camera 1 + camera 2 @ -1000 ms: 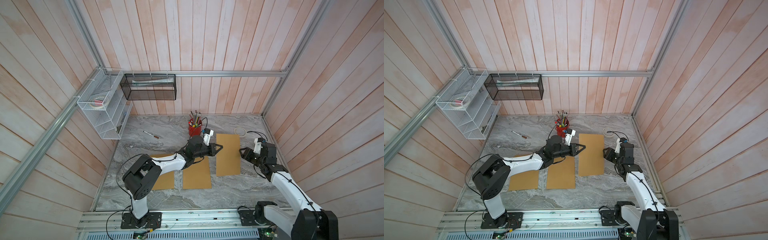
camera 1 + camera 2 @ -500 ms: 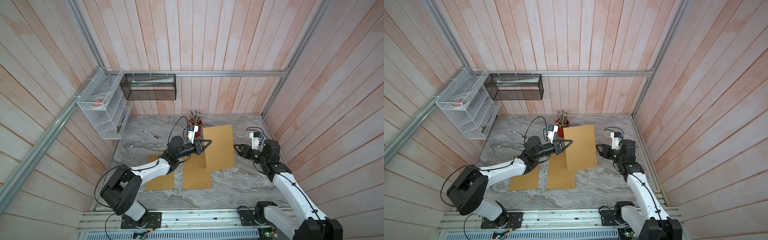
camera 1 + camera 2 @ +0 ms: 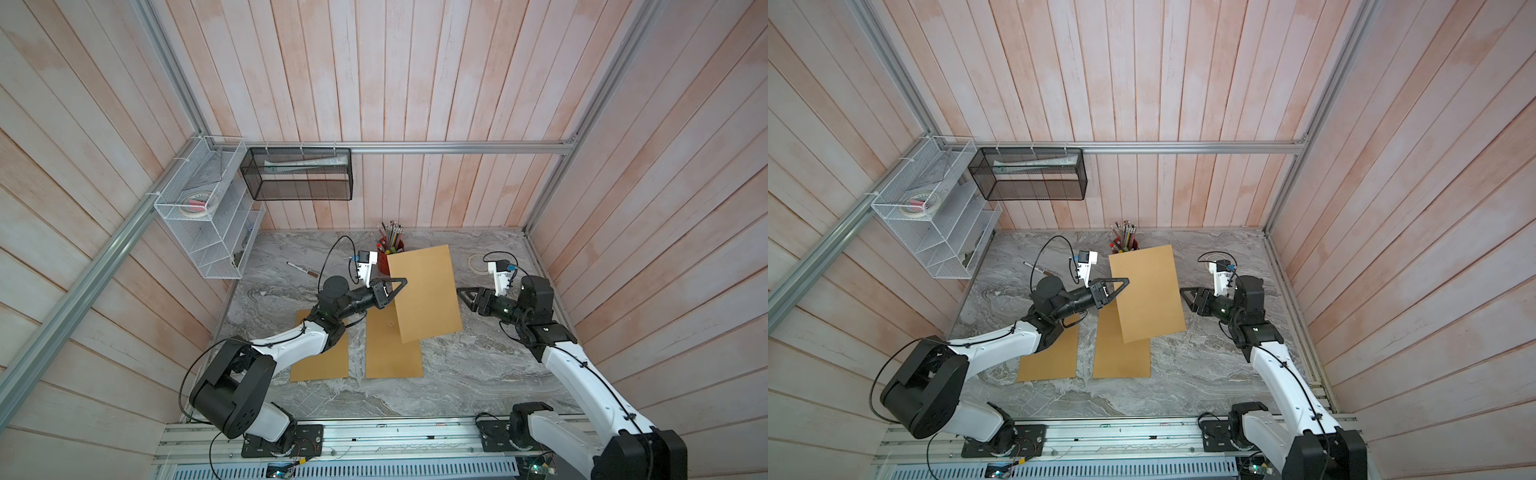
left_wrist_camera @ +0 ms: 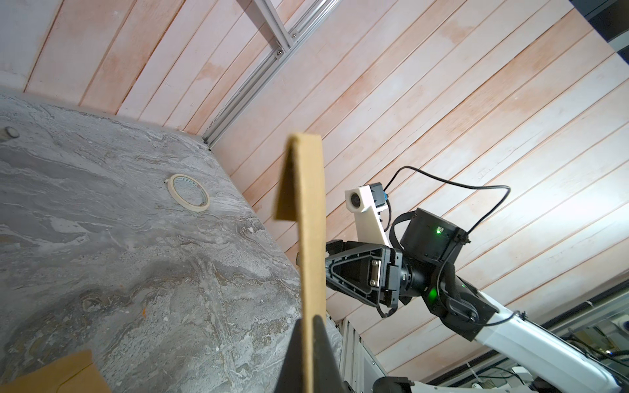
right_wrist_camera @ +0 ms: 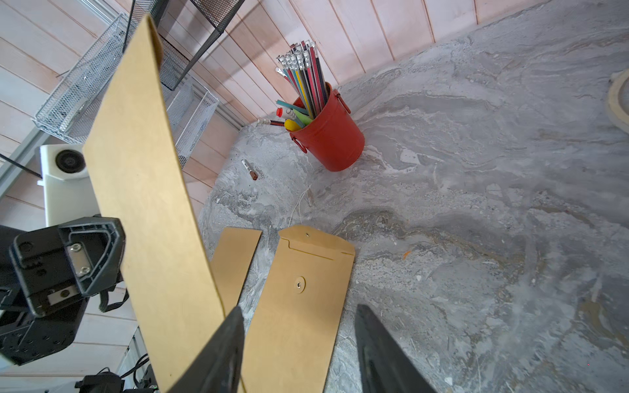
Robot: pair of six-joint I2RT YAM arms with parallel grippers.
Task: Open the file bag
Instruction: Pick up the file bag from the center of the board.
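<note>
Above the grey marbled tabletop [image 3: 478,374], my left pincer [image 3: 401,283] is closed tight on the flat tan kraft-paper file bag [image 3: 426,295]

The bag hangs tilted, clear of the table, pinched at the long edge nearest my left arm, over a second tan envelope [image 3: 392,357] lying flat. My right pincer [image 3: 460,292] stands partly open and empty, tips just beside the bag's opposite edge, with the bag outside the gap
</note>
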